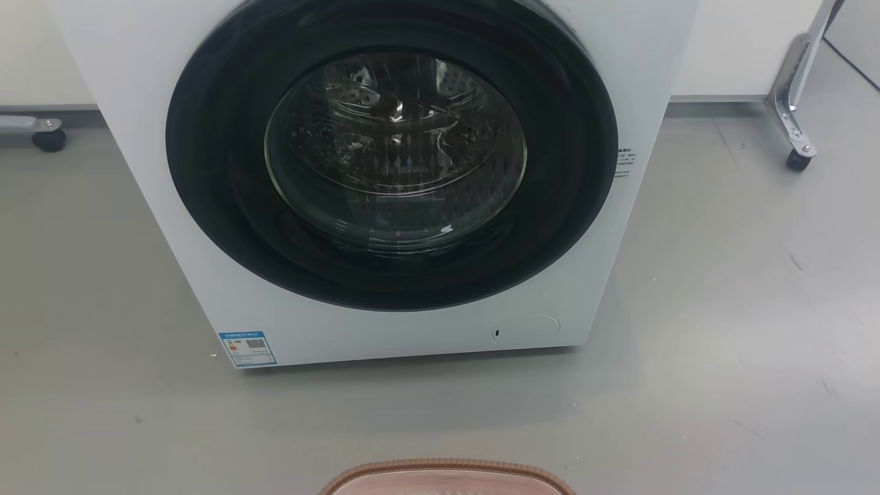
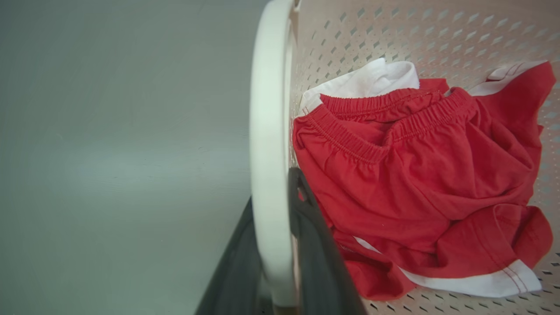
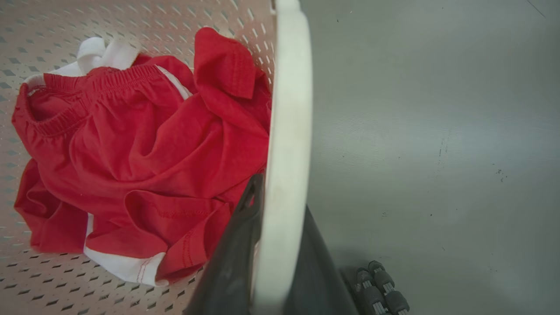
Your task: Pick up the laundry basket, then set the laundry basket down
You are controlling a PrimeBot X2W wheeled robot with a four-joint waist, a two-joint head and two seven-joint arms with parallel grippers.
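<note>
The brown woven rim of the laundry basket (image 1: pixel 447 471) peeks up at the bottom middle of the head view, in front of the washer. In the left wrist view my left gripper (image 2: pixel 271 197) is shut on one white handle (image 2: pixel 267 109), a dark finger on each side of it. My right gripper (image 3: pixel 282 201) is shut in the same way on the other white handle (image 3: pixel 288 109). Inside the perforated pink-beige walls (image 2: pixel 393 26) (image 3: pixel 131 17) lie crumpled red shorts with white trim (image 2: pixel 415 175) (image 3: pixel 131 148). Whether the basket is touching the floor is hidden.
A white front-loading washer (image 1: pixel 385 179) with its round dark door shut stands right ahead on the grey floor (image 1: pixel 722 344). A metal leg on a caster (image 1: pixel 797 130) is at the far right, another caster (image 1: pixel 48 139) at the far left. Small dark rollers (image 3: pixel 378 288) show beside the right handle.
</note>
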